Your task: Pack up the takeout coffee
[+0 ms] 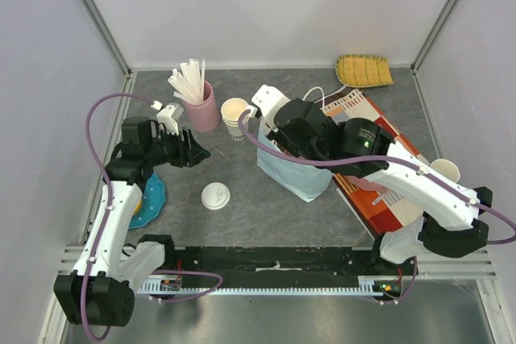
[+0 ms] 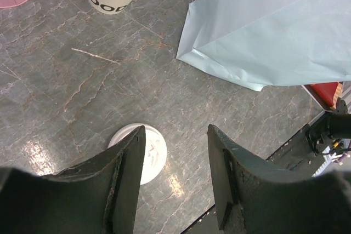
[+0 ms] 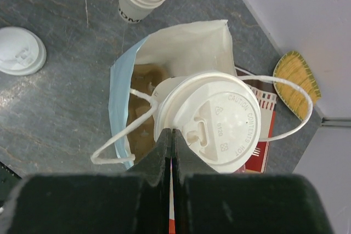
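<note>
The takeout coffee [image 3: 219, 119], a white paper cup with a round white plastic lid, hangs over the open mouth of a light blue paper bag [image 3: 181, 47]. My right gripper [image 3: 174, 131] is shut on the lid's near rim and holds the cup above the bag. In the top view the right gripper [image 1: 284, 128] sits over the bag [image 1: 294, 171] and hides the cup. My left gripper [image 1: 193, 151] is open and empty, off to the bag's left. In the left wrist view its fingers [image 2: 175, 130] hover over the table beside a loose flat lid [image 2: 153, 152].
The loose lid [image 1: 215, 196] lies at the front left. A stack of lidless cups [image 1: 235, 116] and a pink cup of straws [image 1: 201, 102] stand behind the bag's left. A red printed sheet [image 1: 379, 191] lies under the right arm, with a blue plate [image 1: 149, 199] at left, a woven tray [image 1: 364, 70] at the back right and a lone cup [image 1: 445, 170] at far right.
</note>
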`<action>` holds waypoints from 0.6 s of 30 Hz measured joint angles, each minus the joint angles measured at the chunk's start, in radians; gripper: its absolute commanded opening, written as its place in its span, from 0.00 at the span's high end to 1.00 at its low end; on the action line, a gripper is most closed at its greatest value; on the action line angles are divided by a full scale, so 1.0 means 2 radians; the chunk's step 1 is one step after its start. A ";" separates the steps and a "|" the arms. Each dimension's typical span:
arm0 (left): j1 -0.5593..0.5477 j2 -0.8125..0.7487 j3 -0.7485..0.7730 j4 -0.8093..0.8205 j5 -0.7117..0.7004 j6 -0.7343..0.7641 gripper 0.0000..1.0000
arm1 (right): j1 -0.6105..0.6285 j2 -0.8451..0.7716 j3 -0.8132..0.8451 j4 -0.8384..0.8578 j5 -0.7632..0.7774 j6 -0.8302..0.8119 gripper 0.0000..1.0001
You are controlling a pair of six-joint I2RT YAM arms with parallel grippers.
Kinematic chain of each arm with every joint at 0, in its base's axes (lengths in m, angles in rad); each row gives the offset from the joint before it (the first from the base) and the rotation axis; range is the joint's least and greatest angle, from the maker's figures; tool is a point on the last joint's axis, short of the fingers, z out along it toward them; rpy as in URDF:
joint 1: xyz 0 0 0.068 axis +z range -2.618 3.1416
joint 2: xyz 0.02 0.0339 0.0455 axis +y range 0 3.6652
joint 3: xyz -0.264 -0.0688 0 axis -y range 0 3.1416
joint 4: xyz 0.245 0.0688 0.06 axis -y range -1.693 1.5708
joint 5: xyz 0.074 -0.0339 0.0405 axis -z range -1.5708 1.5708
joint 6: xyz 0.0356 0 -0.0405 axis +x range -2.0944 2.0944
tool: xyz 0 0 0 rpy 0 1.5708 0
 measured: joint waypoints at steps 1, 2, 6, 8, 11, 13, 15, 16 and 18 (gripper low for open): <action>0.000 0.001 0.000 0.000 0.000 0.000 0.44 | -0.001 -0.004 -0.008 0.000 -0.002 0.000 1.00; 0.000 0.002 0.000 0.000 0.000 0.000 0.44 | -0.002 -0.008 -0.017 -0.001 -0.005 0.001 1.00; 0.000 0.004 0.000 0.000 0.000 0.000 0.44 | -0.012 -0.018 -0.050 -0.002 -0.020 0.001 1.00; 0.000 0.004 0.000 0.000 0.000 0.000 0.44 | -0.021 -0.021 -0.069 -0.002 -0.032 0.000 1.00; 0.000 0.004 0.000 0.000 0.001 0.000 0.44 | -0.034 -0.023 -0.096 0.000 -0.052 -0.002 1.00; 0.000 0.004 0.000 0.000 0.002 0.000 0.44 | -0.041 -0.023 -0.111 0.003 -0.063 -0.004 1.00; 0.000 0.004 0.000 0.000 0.004 0.000 0.44 | -0.050 -0.023 -0.126 0.008 -0.077 -0.006 1.00; 0.000 0.004 -0.001 0.000 0.005 0.000 0.44 | -0.054 -0.024 -0.133 0.012 -0.083 -0.007 1.00; 0.000 0.004 -0.001 0.000 0.008 0.000 0.44 | -0.063 -0.024 -0.148 0.018 -0.096 -0.010 1.00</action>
